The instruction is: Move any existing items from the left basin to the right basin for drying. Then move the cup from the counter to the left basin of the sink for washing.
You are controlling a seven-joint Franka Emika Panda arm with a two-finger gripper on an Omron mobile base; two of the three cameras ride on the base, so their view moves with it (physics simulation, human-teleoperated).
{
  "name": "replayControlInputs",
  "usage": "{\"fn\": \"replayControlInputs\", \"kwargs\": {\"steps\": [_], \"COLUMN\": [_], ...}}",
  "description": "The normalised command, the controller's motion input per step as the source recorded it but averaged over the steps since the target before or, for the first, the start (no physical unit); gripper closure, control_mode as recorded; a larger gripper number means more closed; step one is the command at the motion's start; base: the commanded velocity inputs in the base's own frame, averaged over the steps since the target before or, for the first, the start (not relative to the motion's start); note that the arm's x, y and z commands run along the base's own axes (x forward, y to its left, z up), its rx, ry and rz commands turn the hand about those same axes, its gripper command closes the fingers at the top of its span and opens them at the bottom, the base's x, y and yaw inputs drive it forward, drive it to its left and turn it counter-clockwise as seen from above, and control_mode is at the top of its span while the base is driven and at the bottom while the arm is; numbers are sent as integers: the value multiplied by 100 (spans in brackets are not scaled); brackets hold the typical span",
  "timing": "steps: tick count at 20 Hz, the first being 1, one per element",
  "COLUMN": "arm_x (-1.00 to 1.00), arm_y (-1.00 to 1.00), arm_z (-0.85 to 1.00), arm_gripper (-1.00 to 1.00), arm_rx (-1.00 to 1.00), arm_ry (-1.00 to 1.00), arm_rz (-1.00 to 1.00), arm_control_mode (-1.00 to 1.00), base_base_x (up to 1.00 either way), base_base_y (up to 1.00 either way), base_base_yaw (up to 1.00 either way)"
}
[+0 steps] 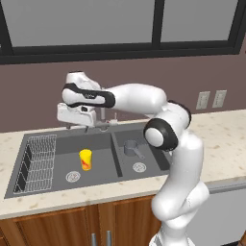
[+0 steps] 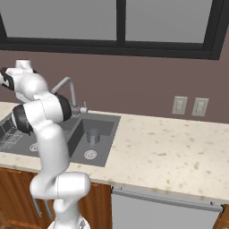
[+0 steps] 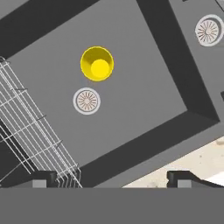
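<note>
Both of the task's things already sit where they belong: the cup [image 1: 85, 159] stands upright on the floor of the left basin [image 1: 98, 144], just beside its drain [image 1: 73, 176] and well apart from the wire rack [image 1: 38, 161], while the pot [image 1: 131, 148] rests in the right basin [image 1: 153, 161] with its short handle pointing toward the near rim. The gripper [image 3: 111, 178] hangs high over the left basin, fingers spread wide and holding nothing. In the hand view the cup lies at about 12 o'clock from the fingertips, its open mouth facing straight up at the camera, so its long axis is vertical. By my reading the job looks finished, and any coming move is only a retreat upward. Around the sink runs the counter [image 2: 170, 147], with a faucet [image 2: 67, 87] at the back, a brown wall and a dark-framed window [image 2: 120, 27].
</note>
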Motion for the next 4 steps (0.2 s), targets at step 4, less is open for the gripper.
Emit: {"fn": "replayControlInputs", "kwargs": {"steps": [4], "arm_x": [-48], "arm_y": [0], "arm_z": [26], "arm_gripper": [-100], "arm_rx": [0], "arm_ry": [0], "arm_rz": [0], "arm_control_mode": [-100], "base_base_x": [0], "base_base_y": [0], "base_base_yaw": [0]}}
